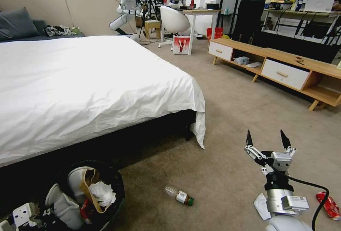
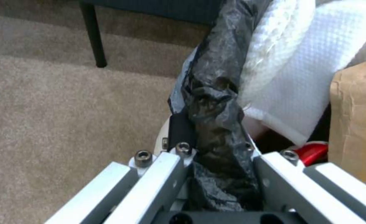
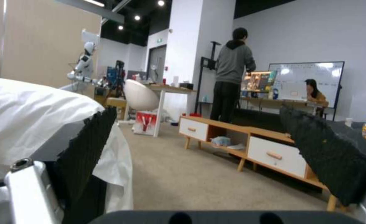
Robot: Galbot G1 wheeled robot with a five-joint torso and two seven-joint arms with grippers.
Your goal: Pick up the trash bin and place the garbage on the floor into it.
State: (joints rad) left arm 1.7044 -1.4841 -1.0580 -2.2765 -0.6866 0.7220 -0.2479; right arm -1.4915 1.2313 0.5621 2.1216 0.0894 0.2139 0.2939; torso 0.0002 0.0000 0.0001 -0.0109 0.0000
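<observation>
Bottom left of the head view: the trash bin (image 1: 106,174) stands on the floor (image 1: 227,117) close to the dark base of the bed (image 1: 85,85). Its white wall is hidden; only the black bag folded over the rim is visible, and the frame edge cuts off its near side. Inside lie a crumpled brown paper bag (image 1: 87,185), a white tissue (image 1: 102,192), white padded wrap and a red item too covered to identify. The left end effector (image 2: 216,149) is clamped on the bin rim, one finger outside the wall and one inside, with the black bag (image 2: 216,102) bunched between them.

To the right of the bin, a small green-capped bottle (image 1: 179,195) lies on its side on the open carpet, apart from everything else. Further right, the right end effector (image 1: 266,139) is held above the floor, its fingers spread wide and holding nothing. Its wrist partly covers a white scrap (image 1: 261,205) on the carpet. At the right edge lies a crushed red soda can (image 1: 328,204), crossed by the arm's black cable.

A low wooden cabinet (image 1: 284,71) stands along the far right, well apart from the litter.
</observation>
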